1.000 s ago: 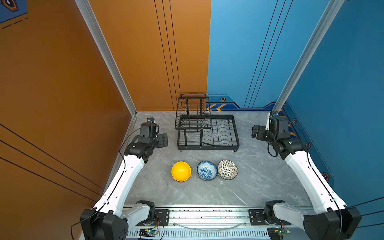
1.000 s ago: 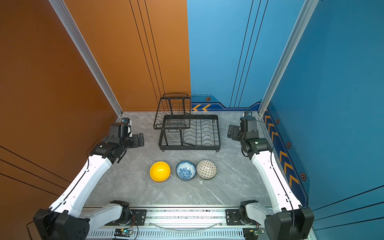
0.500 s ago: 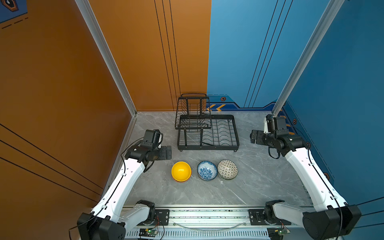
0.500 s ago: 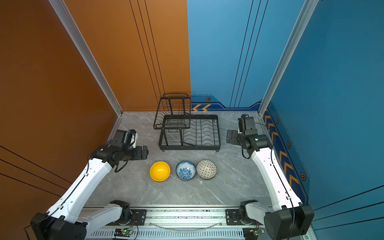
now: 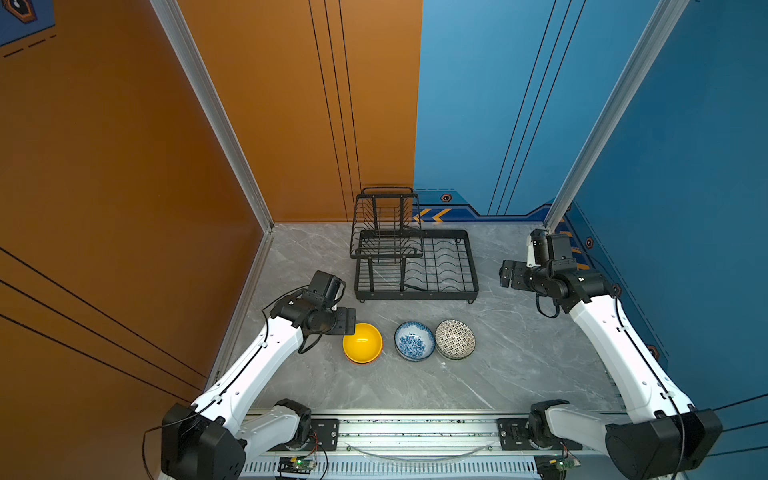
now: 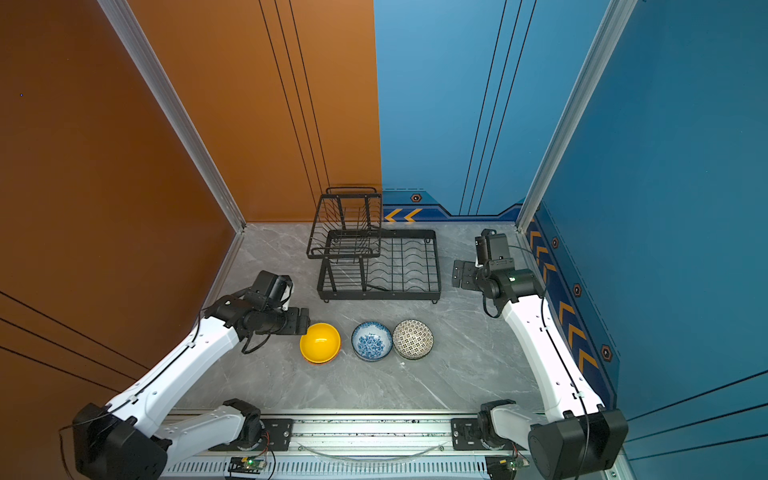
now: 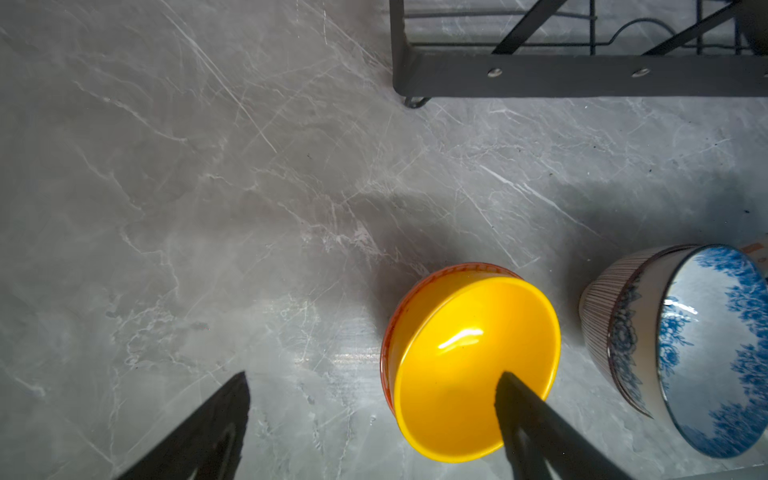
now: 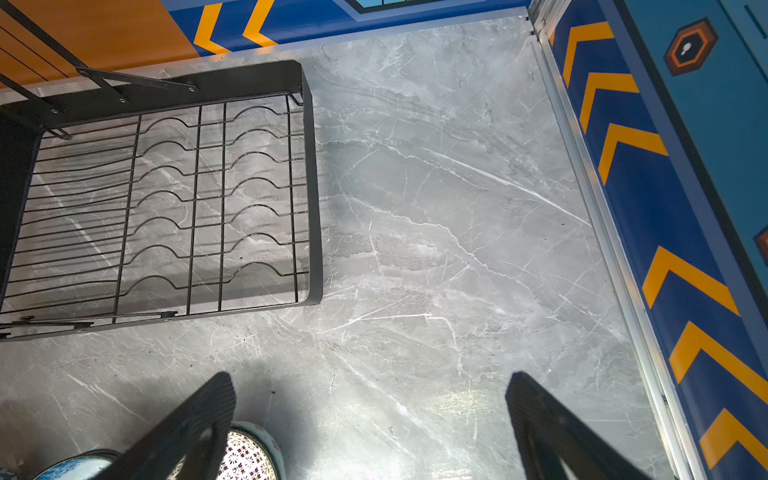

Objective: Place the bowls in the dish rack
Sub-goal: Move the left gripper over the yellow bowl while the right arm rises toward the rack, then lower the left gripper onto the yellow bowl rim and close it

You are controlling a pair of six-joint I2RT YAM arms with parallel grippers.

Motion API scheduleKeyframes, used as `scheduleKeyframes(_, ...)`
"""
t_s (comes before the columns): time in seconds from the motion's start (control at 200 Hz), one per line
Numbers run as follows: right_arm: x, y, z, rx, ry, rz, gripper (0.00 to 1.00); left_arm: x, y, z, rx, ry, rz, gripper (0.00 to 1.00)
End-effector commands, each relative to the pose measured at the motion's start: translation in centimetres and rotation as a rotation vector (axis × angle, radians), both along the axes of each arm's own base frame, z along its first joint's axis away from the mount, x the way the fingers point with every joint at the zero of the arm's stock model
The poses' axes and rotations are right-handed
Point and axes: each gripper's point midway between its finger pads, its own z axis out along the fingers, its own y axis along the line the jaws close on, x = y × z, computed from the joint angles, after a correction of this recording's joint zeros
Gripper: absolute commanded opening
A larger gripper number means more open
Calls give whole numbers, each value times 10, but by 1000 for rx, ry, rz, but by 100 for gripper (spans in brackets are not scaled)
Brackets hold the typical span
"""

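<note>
Revealing orange bowl (image 7: 465, 269) under yellow bowl (image 7: 465, 361): left wrist | left gripper (image 7: 374, 376) wide | right gripper (image 8: 370, 376) wide

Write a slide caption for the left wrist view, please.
Left jaws open, one over the yellow bowl; dish rack beyond.

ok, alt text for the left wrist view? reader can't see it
The open left gripper straddles the rim of a yellow bowl nested in an orange-patterned bowl on a grey marble table. Beside it stands a blue floral bowl, and beyond, a corner of the black dish rack.
</note>
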Motion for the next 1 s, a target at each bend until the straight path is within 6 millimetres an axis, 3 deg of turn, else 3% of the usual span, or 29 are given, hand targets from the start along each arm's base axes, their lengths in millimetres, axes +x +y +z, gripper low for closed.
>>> scheduleKeyframes(0.0,-3,1,-8,-7,32,-1,100,-5,-7,-11,-6,30,-10,88)
scheduleKeyframes(0.18,-3,6,-7,0,31,33,100,-8,-9,-20,-15,39,-17,71)
scheduleKeyframes(0.265,-3,18,-6,28,30,102,100,-9,-12,-24,-27,48,-21,63)
scheduleKeyframes(0.481,-3,45,-3,69,29,227,100,-10,-18,-32,-42,66,-33,53)
scheduleKeyframes(0.996,3,49,-10,28,52,236,100,-12,-20,-50,-21,105,-45,36)
